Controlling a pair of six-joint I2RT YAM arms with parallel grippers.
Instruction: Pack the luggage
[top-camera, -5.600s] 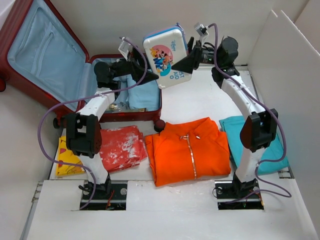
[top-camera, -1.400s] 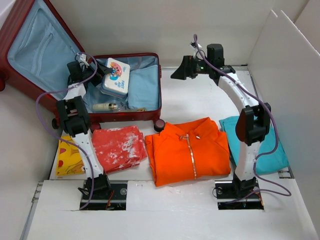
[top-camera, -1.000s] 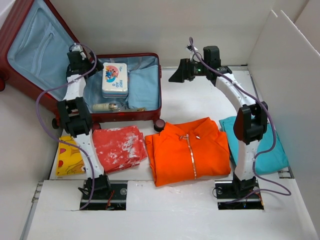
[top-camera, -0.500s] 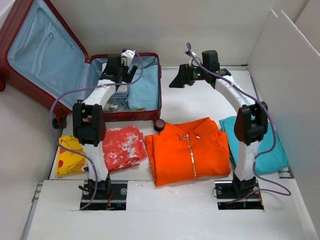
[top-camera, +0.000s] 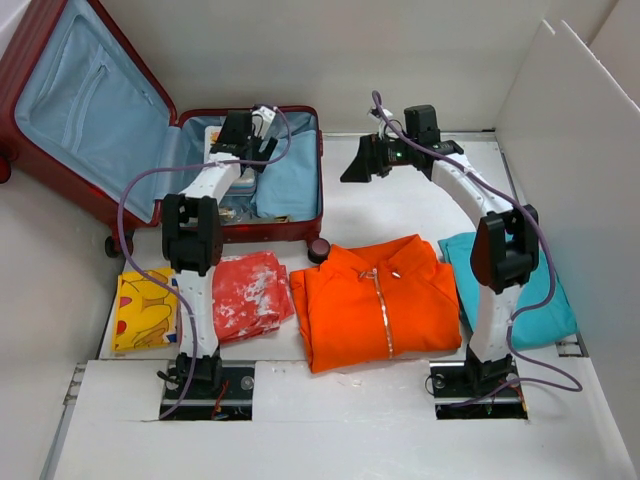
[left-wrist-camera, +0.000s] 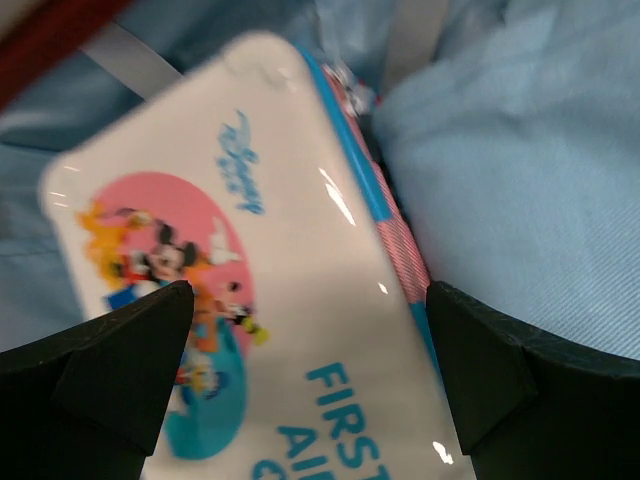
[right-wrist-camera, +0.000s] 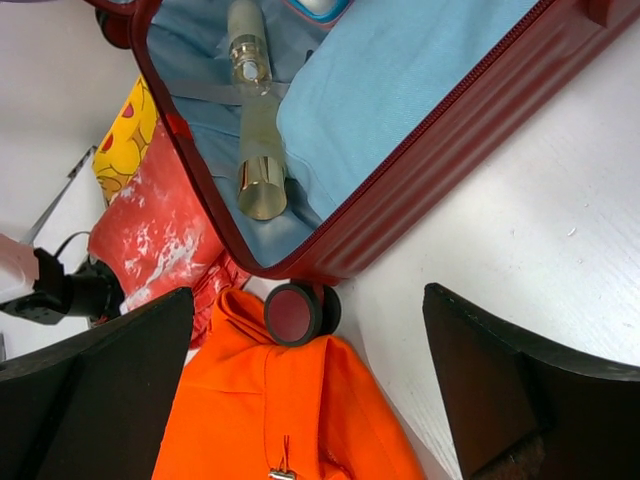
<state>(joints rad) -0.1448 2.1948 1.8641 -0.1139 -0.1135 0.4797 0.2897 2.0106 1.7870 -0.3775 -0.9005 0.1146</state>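
White tin (left-wrist-camera: 250, 300) in the luggage (top-camera: 70, 100) shows plainly from left wrist.

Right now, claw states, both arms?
Left claw: open, over the first-aid box, not gripping it.
Right claw: open, empty.

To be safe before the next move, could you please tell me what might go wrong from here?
The open left claw sits very close over the first aid tin; pushing down could shove it into the blue fabric. The bottle lies loose in the luggage, so clothes dropped there might roll it. The orange jacket lies right by the wheel and may snag.
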